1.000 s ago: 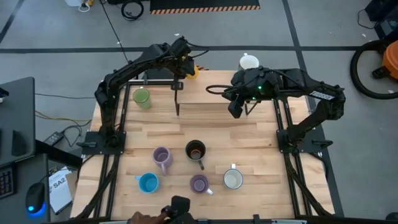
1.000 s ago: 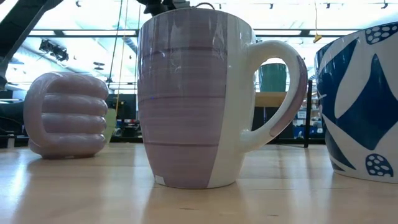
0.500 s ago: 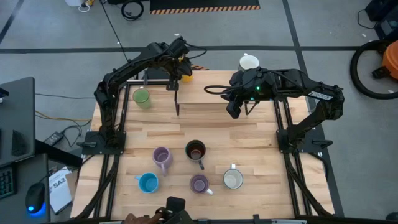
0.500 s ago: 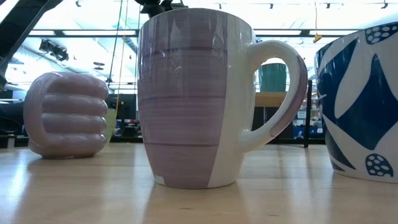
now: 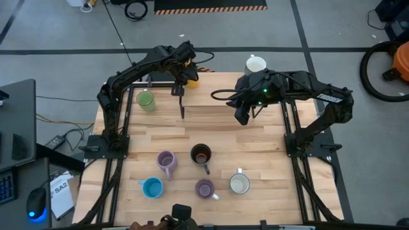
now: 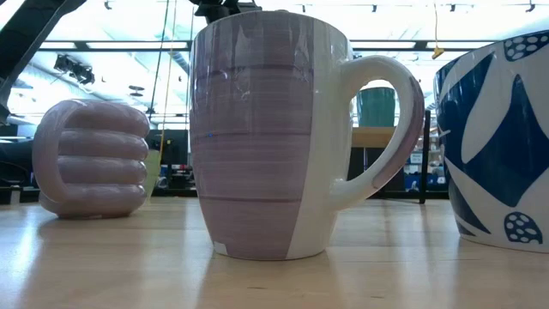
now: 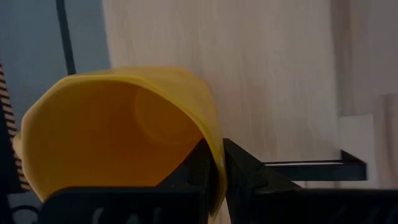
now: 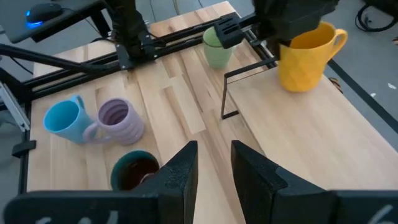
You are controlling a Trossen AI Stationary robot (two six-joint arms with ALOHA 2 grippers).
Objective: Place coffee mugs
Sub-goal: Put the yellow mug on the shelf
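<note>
My left hand (image 7: 214, 168) pinches rim of yellow-orange mug (image 7: 118, 134) at table (image 5: 255, 144) far edge. My right hand (image 8: 211, 163) hovers mid-table, fingers slightly spread, empty.

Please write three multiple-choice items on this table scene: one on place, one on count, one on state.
1. Where is the green mug?
A. far left of the table
B. near right corner
C. inside the dark mug

2. How many lilac mugs show in the high view?
A. one
B. two
C. four

3. What is the left gripper doing?
A. hanging open
B. clamping the yellow-orange mug rim
C. gripping a handle

Key: A, it stands beside the left arm's base; B, lilac mugs and; B, the fingers pinch its wall.
</note>
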